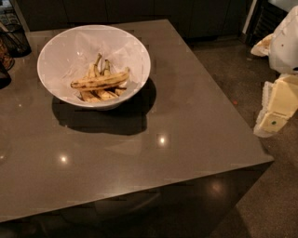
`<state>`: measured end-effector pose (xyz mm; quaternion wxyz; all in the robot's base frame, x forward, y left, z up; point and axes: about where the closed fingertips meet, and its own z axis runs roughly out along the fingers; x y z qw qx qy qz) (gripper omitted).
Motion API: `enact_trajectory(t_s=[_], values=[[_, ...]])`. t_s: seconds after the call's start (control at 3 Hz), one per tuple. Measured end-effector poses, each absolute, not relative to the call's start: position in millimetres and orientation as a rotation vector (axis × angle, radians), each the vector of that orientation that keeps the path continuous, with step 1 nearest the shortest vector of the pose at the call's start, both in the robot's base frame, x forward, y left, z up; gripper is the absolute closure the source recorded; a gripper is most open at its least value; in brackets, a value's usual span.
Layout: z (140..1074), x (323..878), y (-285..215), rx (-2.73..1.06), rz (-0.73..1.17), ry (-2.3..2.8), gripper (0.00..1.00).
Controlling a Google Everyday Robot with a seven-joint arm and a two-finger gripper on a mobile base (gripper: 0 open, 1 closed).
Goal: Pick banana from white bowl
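1. A glossy grey-brown square tabletop (186, 121) is filling most of the view and reflecting small bright spots of light.
2. Short browned bananas with thin stems (95, 69) are lying bunched over the table's rear left part, with their stems pointing up and back.
3. A dark wire basket (14, 37) is standing at the far left, cut off by the edge.
4. Dark cabinet fronts (116, 9) are running behind the table.
5. A speckled brown floor (223, 65) is showing at right, with the gripper (272, 123) hanging over it, beside the table's right edge.
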<state>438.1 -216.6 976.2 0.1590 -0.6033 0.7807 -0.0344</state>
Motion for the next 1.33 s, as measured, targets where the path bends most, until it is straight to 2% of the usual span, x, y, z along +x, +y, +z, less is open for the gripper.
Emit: enact_trajectory(t_s=[0.33,0.67,1.0,1.33], values=[[976.2,438.2,-216.5,-1.725,-0.098,2.232,0.00],[986.1,466.9,-187.4,-1.828,-0.123,2.179,0.00],[1001.2,516.1,-134.9,-1.991,-0.184,2.071,0.00],[1011.9,529.5,-103.3,-2.011,-0.195,1.986,0.00]])
